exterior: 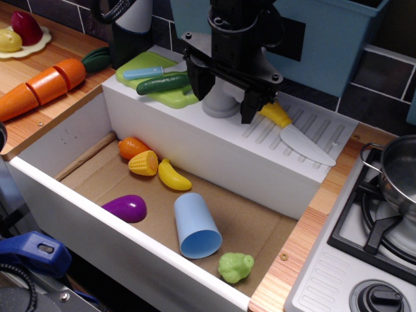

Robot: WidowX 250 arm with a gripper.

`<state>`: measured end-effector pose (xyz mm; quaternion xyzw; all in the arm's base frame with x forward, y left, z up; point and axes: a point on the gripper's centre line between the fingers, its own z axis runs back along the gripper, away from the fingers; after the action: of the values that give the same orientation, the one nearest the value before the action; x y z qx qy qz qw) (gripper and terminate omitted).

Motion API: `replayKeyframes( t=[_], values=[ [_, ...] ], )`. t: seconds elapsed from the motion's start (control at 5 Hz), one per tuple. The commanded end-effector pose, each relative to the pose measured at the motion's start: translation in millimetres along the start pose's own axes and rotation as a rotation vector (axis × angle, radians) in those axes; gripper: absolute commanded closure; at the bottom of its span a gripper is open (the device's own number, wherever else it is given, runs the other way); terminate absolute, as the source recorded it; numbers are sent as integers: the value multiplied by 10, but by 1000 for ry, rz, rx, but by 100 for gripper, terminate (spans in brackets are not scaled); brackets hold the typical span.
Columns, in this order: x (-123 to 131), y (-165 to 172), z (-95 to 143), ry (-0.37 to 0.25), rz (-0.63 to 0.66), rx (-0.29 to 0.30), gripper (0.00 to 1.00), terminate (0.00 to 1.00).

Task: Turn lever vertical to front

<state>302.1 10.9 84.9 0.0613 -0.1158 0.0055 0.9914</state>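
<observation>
My black gripper [224,94] hangs over the back ledge of the white sink unit. Its two fingers [197,81] stand wide apart, one on each side of the grey tap column [220,106]. Only the lower column and its round base show between them. The lever is hidden behind the gripper body, so I cannot tell its direction. The jaws look open, with nothing clamped between them.
A yellow-handled white toy knife [298,135] lies on the drain ridges right of the gripper. A green board with a cucumber [162,83] lies to its left. The sink basin [78,140] holds toy food and a blue cup [197,226]. A stove with a pot [398,172] stands at the right.
</observation>
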Motion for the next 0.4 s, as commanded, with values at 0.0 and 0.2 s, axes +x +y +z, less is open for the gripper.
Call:
replayKeyframes(
  t=[0.0, 0.2],
  values=[
    [0, 0, 0, 0, 0, 0, 0, 0],
    [76, 74, -15, -95, -40, 30, 0, 0]
  ],
)
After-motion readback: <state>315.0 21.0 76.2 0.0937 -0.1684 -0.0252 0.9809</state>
